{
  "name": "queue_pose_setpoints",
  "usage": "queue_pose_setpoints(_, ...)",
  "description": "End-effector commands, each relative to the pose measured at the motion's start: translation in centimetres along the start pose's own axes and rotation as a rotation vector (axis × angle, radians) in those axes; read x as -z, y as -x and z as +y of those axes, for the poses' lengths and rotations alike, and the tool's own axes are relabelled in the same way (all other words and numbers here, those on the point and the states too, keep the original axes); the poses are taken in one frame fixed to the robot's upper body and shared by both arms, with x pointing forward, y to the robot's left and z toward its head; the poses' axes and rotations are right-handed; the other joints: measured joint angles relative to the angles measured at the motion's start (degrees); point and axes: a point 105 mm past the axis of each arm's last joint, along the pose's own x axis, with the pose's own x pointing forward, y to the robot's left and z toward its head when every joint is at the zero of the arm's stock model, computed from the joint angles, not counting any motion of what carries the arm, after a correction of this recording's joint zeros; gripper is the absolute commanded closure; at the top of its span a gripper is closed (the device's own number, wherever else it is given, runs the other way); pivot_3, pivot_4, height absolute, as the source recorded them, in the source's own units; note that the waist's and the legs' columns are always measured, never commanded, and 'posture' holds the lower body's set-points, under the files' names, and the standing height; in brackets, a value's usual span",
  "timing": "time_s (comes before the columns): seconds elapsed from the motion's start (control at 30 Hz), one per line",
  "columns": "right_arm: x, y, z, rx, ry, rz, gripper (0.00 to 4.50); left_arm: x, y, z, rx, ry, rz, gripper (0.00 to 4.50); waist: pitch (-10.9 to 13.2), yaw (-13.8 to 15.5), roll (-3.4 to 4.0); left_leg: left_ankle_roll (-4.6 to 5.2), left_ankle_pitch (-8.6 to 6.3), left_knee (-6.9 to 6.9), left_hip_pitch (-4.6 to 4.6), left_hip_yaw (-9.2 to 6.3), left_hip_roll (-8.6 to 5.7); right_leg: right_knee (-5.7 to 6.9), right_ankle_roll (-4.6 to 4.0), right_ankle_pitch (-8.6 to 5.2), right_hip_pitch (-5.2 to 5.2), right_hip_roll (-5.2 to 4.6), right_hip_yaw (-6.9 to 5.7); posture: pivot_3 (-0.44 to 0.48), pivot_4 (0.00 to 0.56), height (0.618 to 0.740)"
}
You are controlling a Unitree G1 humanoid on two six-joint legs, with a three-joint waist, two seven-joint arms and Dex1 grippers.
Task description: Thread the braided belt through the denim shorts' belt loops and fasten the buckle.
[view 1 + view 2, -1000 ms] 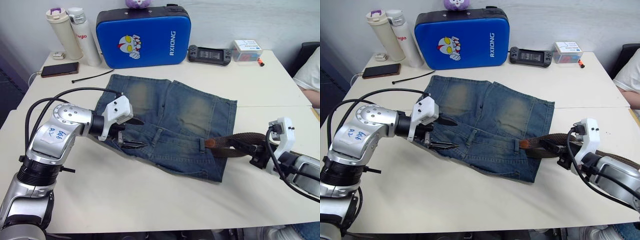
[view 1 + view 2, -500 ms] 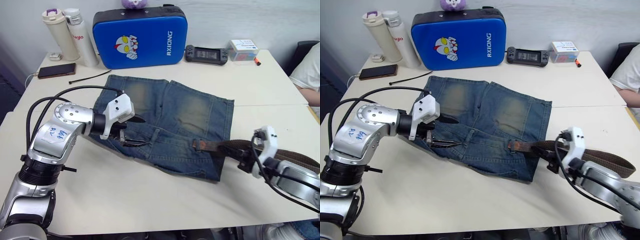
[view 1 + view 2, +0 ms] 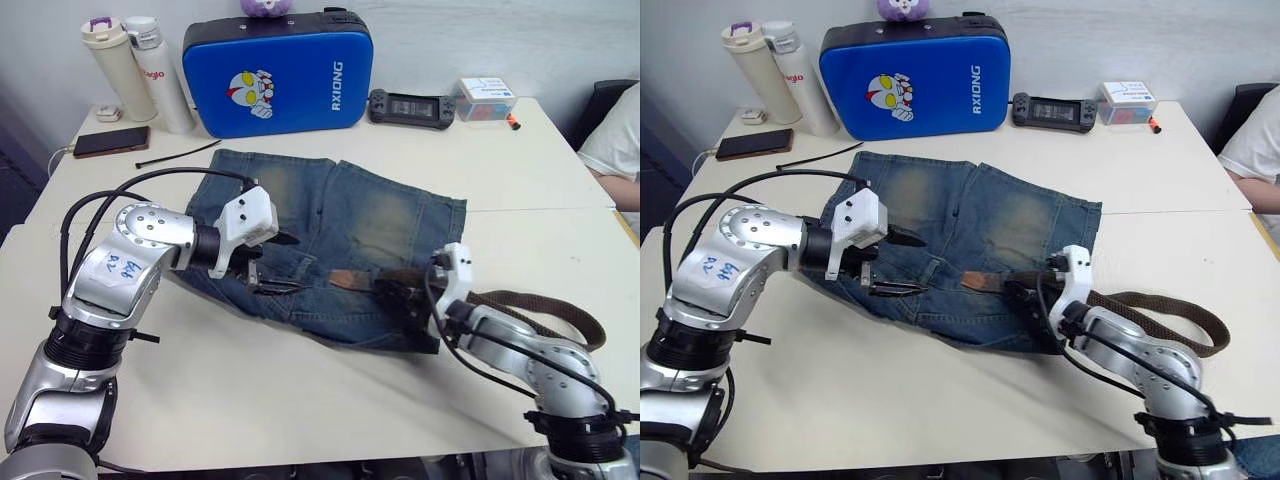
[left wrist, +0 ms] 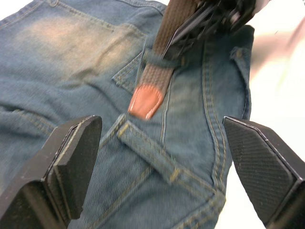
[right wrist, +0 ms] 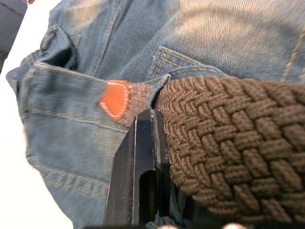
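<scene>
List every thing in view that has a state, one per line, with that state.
braided belt: leather tip passed through one belt loop, the rest trailing off to the robot's right
belt loop: belt threaded through it
denim shorts: laid flat on the table
left gripper: open, hovering over the waistband
right gripper: shut on the braided belt
blue case: closed, standing upright
two bottles: upright, capped

A wide cream-white tabletop (image 3: 300, 400) spans the scene, a seam running across it from left to right. Behind its far edge stands a plain pale grey wall (image 3: 470, 35). At the far right, a dark chair back (image 3: 608, 100) shows beside a person's white sleeve (image 3: 615, 150). Light falls evenly, shadows soft.
</scene>
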Motion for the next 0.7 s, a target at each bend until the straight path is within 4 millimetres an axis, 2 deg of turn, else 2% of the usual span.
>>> queue_pose_setpoints(0.03,0.2,0.0,0.5,-0.016,0.014,-0.002,3.60,-1.2,0.0,-0.2,0.006,-0.049,-0.027,0.00,0.0,-0.1,0.00,0.00,0.00,0.00,0.00,0.00,0.00,0.04,-0.01,0.00,-0.01,0.00,0.00,0.000,0.150,0.664)
queue_pose_setpoints(0.2,-1.2,2.5,-0.3,-0.010,0.044,-0.032,1.61,-1.1,-0.4,-0.1,0.016,-0.058,-0.024,0.00,0.0,0.6,0.00,0.01,-0.01,0.02,0.00,0.00,-0.06,0.07,-0.01,0.00,0.00,-0.03,0.00,0.000,0.150,0.664)
queue_pose_setpoints(0.3,-1.2,4.2,-0.1,-0.022,0.096,0.006,0.17,-1.2,-0.7,0.0,0.025,-0.064,-0.033,0.00,0.0,1.0,0.00,0.06,-0.03,0.13,-0.01,-0.08,-0.14,0.04,-0.01,0.00,0.09,-0.09,-0.02,0.000,0.150,0.664)
queue_pose_setpoints(0.33,-0.7,5.0,0.0,-0.024,0.126,0.041,0.03,-1.3,-0.9,0.0,0.029,-0.069,-0.036,0.00,0.0,1.0,-0.01,0.07,-0.03,0.13,-0.02,-0.11,-0.19,0.06,0.00,0.00,0.09,-0.11,-0.02,0.000,0.150,0.664)
queue_pose_setpoints(0.5,1.0,6.8,0.4,-0.026,0.169,0.128,0.03,-1.3,-1.5,0.1,0.044,-0.082,-0.046,0.00,0.0,0.7,-0.02,0.11,-0.05,0.15,-0.02,-0.11,-0.16,-0.02,0.00,0.00,0.15,-0.17,-0.02,0.000,0.150,0.664)
queue_pose_setpoints(0.7,0.8,7.7,2.1,-0.097,0.219,0.132,0.03,-1.4,-1.8,0.1,0.059,-0.093,-0.056,0.00,0.0,0.6,-0.01,0.10,-0.05,0.14,-0.02,-0.04,-0.06,-0.05,0.00,0.00,0.13,-0.10,-0.03,0.000,0.150,0.664)
